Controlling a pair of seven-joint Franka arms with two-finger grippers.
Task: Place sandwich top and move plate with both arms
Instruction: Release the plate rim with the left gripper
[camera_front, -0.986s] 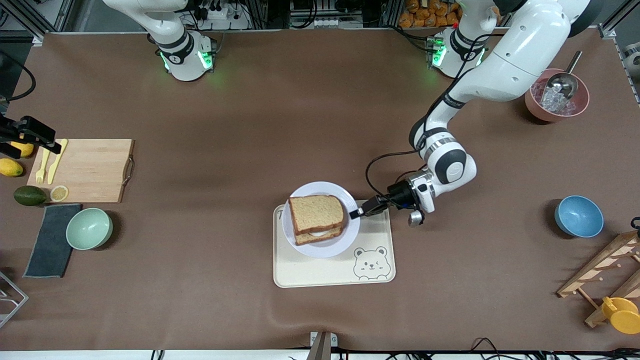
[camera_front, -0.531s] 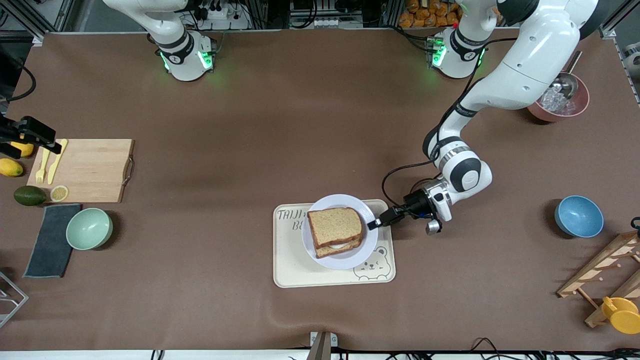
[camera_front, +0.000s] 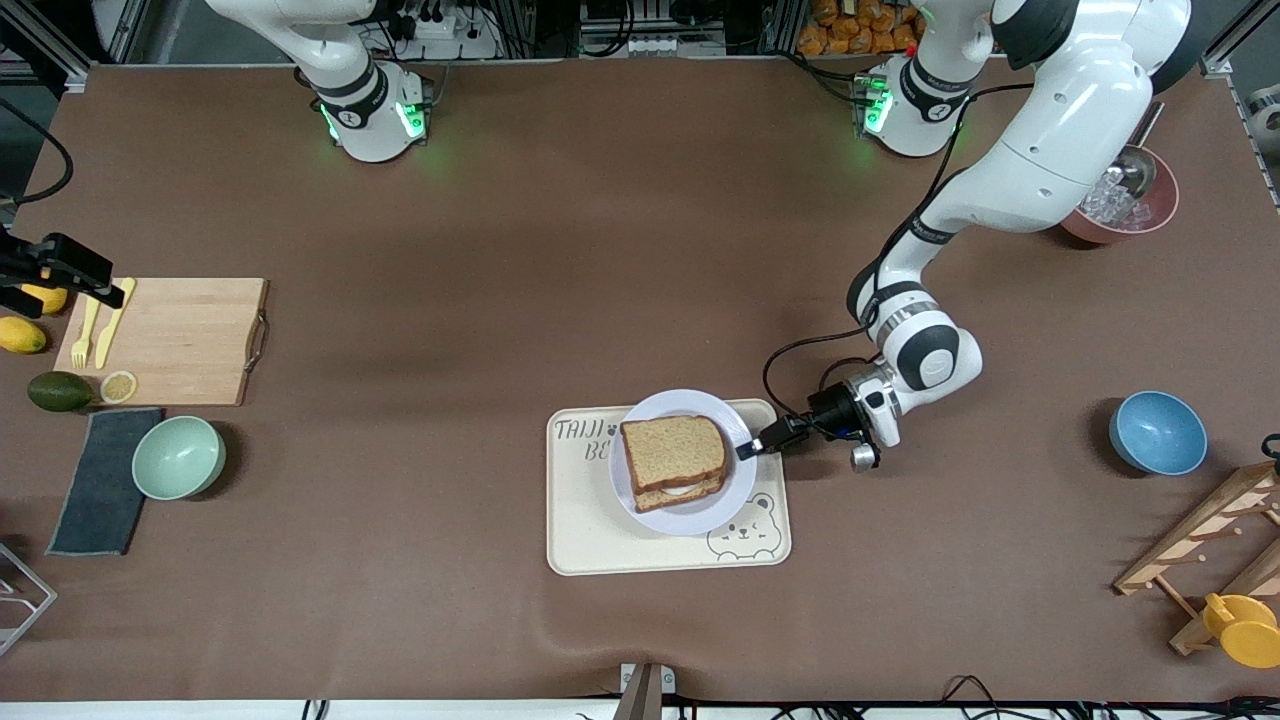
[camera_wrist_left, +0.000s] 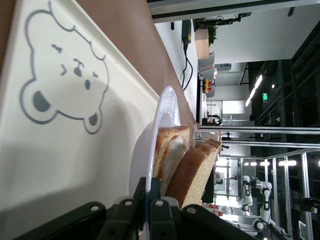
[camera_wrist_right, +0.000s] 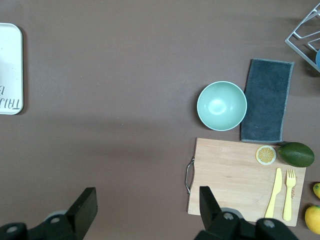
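A plain brown wholemeal bread slice, the sandwich top (camera_front: 673, 452), is seen just below the centre of the front view, laid on a lower slice with something white showing between them. The stack sits on a small round pale lavender-white plate (camera_front: 652, 513), which rests on a cream rectangular tray with a bear drawing (camera_front: 620, 545), overlapping the tray's top edge slightly in the front view. The plate's rim is clamped between the closed fingers of the left gripper (camera_front: 746, 450), reaching in from the white left arm (camera_front: 1040, 150). At the frame's left edge, the right gripper (camera_wrist_right: 147, 206) is held with fingers wide apart and empty over the brown table (camera_front: 500, 250), beside a wooden cutting board (camera_front: 180, 340) and a mint-green bowl (camera_front: 178, 457).
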